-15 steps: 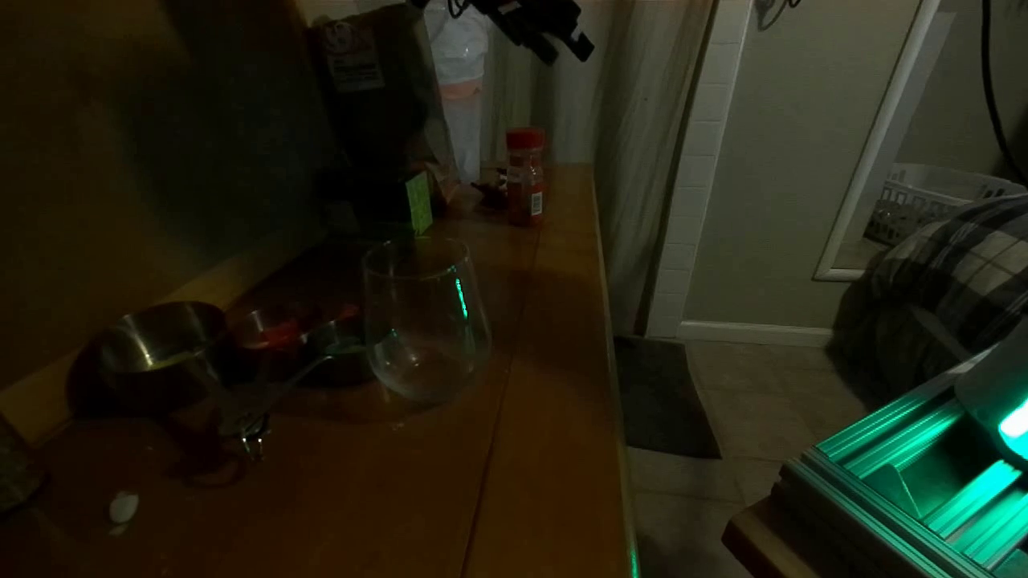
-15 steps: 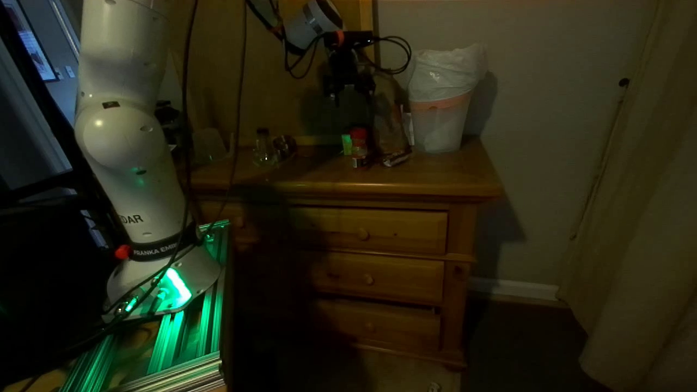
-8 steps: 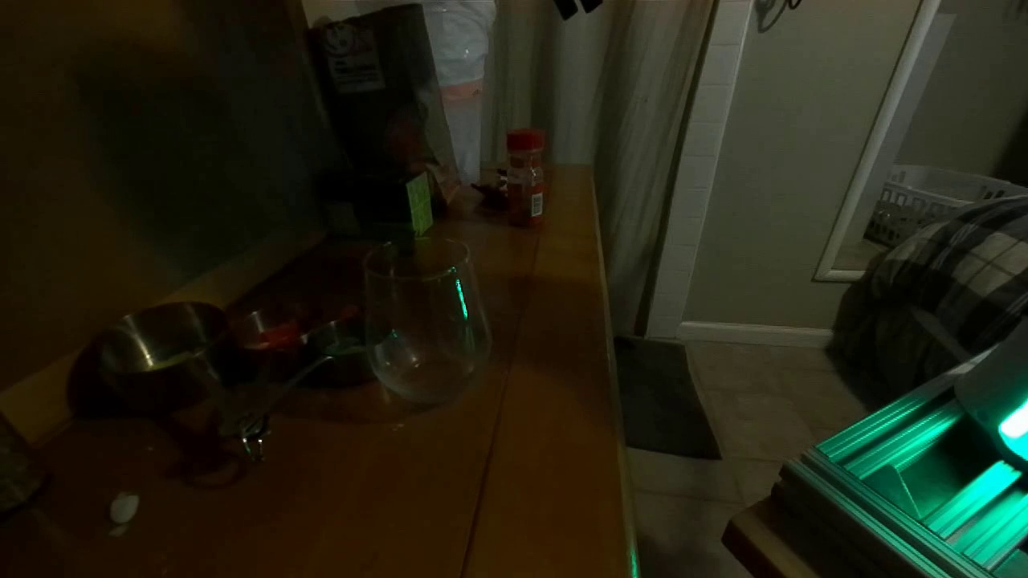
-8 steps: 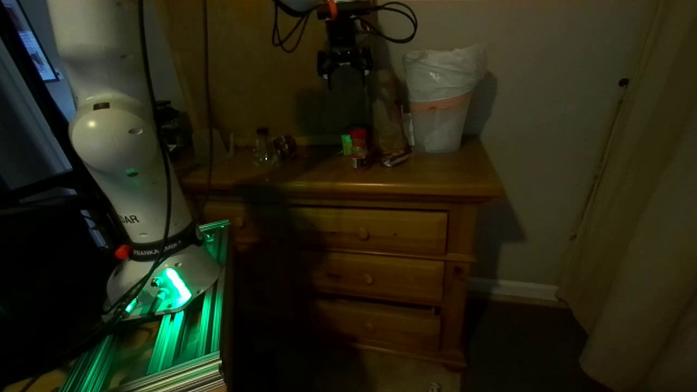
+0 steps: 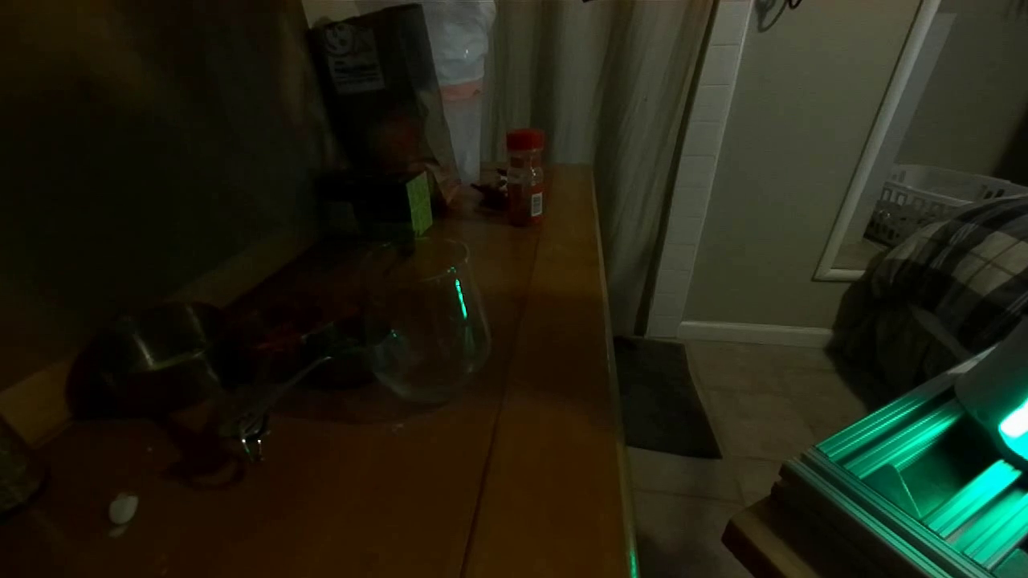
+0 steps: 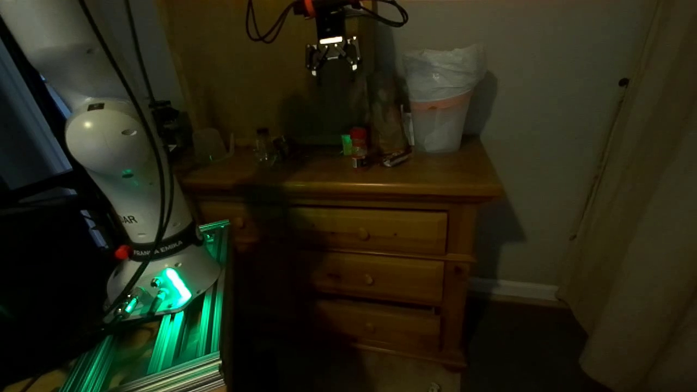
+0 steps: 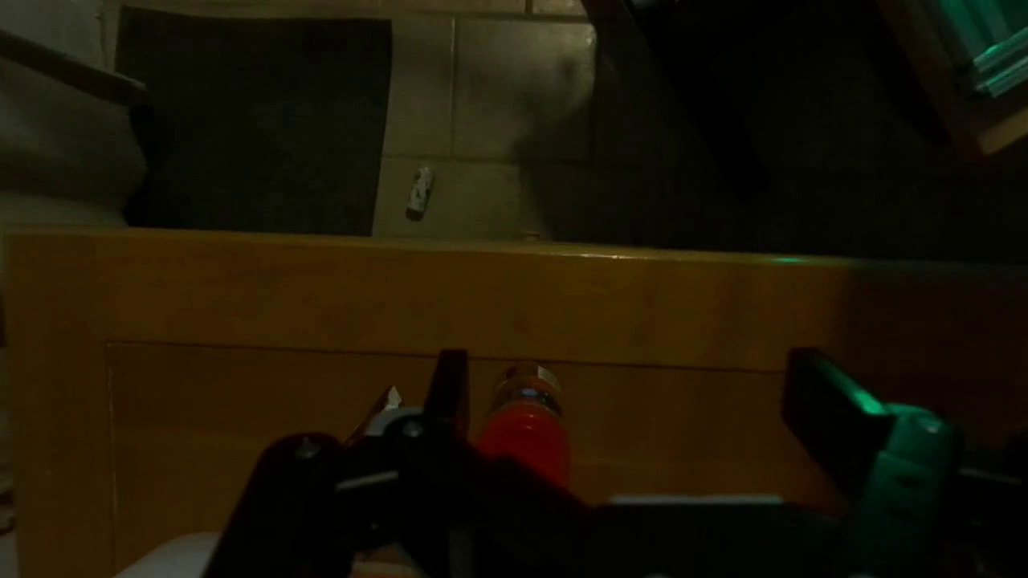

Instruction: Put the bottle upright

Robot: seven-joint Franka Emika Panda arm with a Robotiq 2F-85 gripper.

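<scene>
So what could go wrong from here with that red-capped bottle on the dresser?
The red-capped bottle already stands upright, so the likeliest trouble is undoing that: in the wrist view it lines up close to one finger, so if the open gripper came down off-centre, it might tip it.
A toppled bottle could then roll over the dresser's front edge.
Separately, the clear glass barely shows in this dim light, so a careless low move might hit it.

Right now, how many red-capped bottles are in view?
1: the red-capped bottle, upright on the dresser, left of the bin in an exterior view. Dark areas may hide others.
</scene>
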